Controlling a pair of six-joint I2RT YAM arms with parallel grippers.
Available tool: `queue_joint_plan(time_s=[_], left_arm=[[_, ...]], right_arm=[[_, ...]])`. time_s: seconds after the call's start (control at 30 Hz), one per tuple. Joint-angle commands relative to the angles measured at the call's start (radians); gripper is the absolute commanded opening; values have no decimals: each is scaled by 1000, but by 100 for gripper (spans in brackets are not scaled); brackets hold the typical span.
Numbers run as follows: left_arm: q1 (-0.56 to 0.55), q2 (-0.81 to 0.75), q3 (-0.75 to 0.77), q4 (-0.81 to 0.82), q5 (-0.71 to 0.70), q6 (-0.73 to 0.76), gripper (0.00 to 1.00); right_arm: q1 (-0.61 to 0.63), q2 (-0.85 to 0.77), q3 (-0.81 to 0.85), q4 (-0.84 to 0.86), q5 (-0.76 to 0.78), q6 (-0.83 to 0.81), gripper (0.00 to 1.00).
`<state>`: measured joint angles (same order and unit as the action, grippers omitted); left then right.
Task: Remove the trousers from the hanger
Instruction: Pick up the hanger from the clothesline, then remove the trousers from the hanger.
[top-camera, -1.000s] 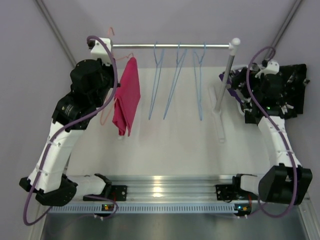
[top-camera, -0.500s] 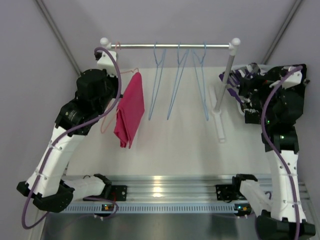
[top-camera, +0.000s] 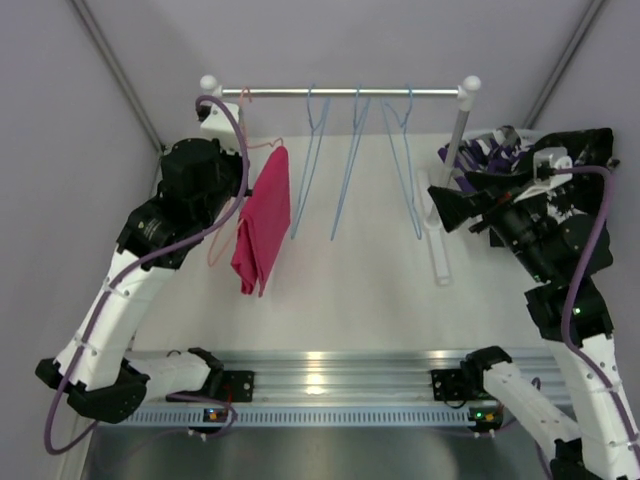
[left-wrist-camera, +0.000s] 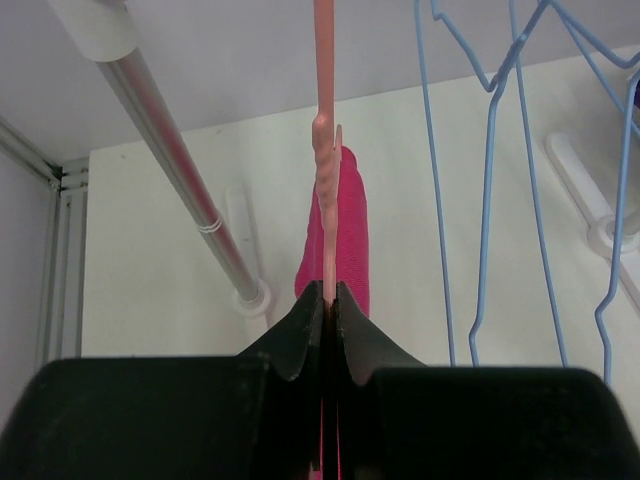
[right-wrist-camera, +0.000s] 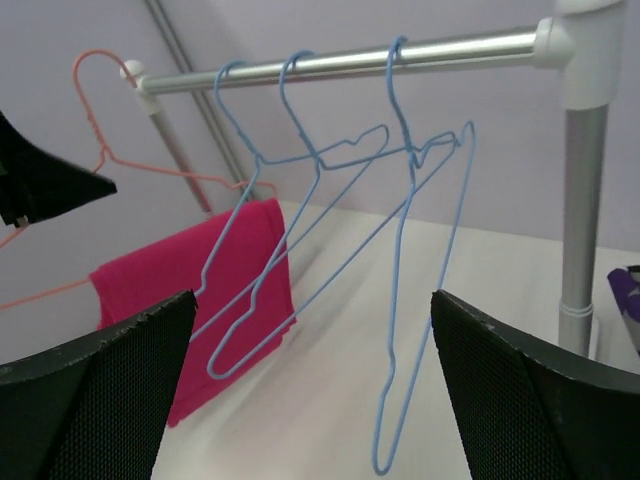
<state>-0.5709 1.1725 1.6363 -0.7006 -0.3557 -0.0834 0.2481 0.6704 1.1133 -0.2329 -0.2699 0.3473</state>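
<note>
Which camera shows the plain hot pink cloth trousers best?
Top external: the plain hot pink cloth trousers hang in full view. Right wrist shows them partly, behind blue wire hangers; left wrist only edge-on, behind the salmon wire hanger.

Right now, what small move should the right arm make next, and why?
Probably bring the open right end effector toward the pink trousers: the left end effector is shut on their hanger, and nothing grips the cloth yet.
</note>
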Motion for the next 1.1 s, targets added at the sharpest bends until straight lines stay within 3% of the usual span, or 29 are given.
queue_joint_plan(time_s=[0.0, 0.2, 0.3, 0.47, 0.7, 1.07], left_arm=[[-17, 16, 60, 210, -11, -21, 0], [-23, 27, 63, 214, -43, -6, 0], [-27, 45, 95, 202, -60, 5, 0], [-40, 67, 141, 196, -74, 8, 0], [-75, 108, 140, 236, -149, 7, 0], [-250, 153, 177, 288, -370, 76, 0]], right_arm=[[153, 84, 36, -23, 93, -66, 99], [503, 245, 132, -11, 288, -203, 99], [672, 301, 152, 32, 474, -274, 99], [736, 285, 175, 55, 479, -263, 100], [864, 476, 218, 37, 524, -295, 99], [938, 649, 295, 75, 526, -289, 99]])
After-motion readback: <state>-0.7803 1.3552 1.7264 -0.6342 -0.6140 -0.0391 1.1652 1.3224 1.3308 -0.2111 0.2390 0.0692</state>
